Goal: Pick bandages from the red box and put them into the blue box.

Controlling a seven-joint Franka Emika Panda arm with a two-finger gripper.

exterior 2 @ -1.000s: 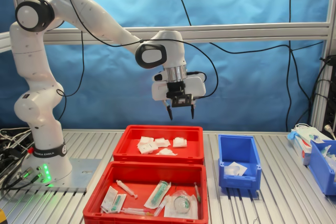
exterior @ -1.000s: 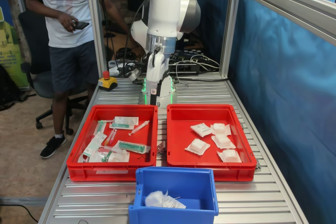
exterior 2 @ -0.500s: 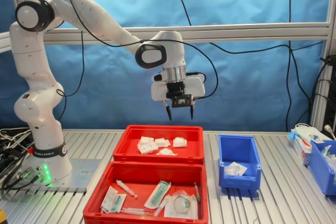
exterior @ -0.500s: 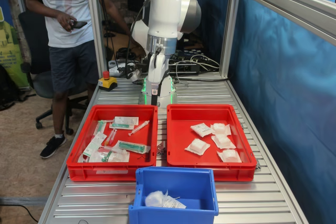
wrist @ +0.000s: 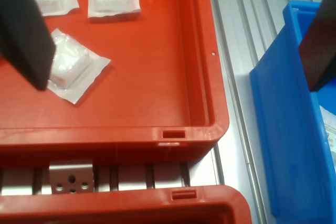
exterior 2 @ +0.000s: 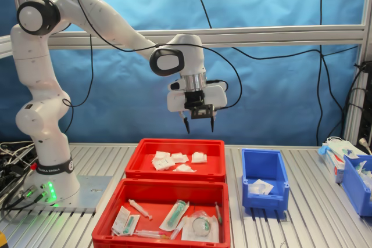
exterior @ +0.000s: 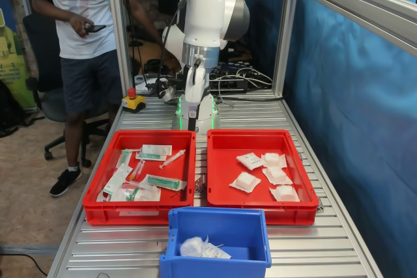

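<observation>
A person (exterior: 81, 37) in a white shirt stands off the table (exterior: 306, 252) at about 10 o'clock in the first exterior view, beyond the aluminium frame post (exterior: 120, 37), holding a phone. A yellow box with a red button (exterior: 133, 101) sits on the table near the arm's base, with loose cables (exterior: 238, 83) behind it.

The hand (exterior 2: 198, 123) hangs high above the red box (exterior 2: 174, 169), released, fingers (exterior 2: 187, 125) spread and nothing between them. Nothing lies between it and the tray below.

In the first exterior view the red box (exterior: 260, 209) holds five bandages (exterior: 245, 181) scattered toward its 3 o'clock side; the wrist view shows three of the bandages (wrist: 68, 66) lying flat on the red floor. Beside it, at its 9 o'clock, the second red tray (exterior: 140, 209) holds syringe packages (exterior: 163, 182). The blue box (exterior: 218, 255) sits at 6 o'clock, just apart from both trays, with one white packet (exterior: 202, 248) already inside.
</observation>
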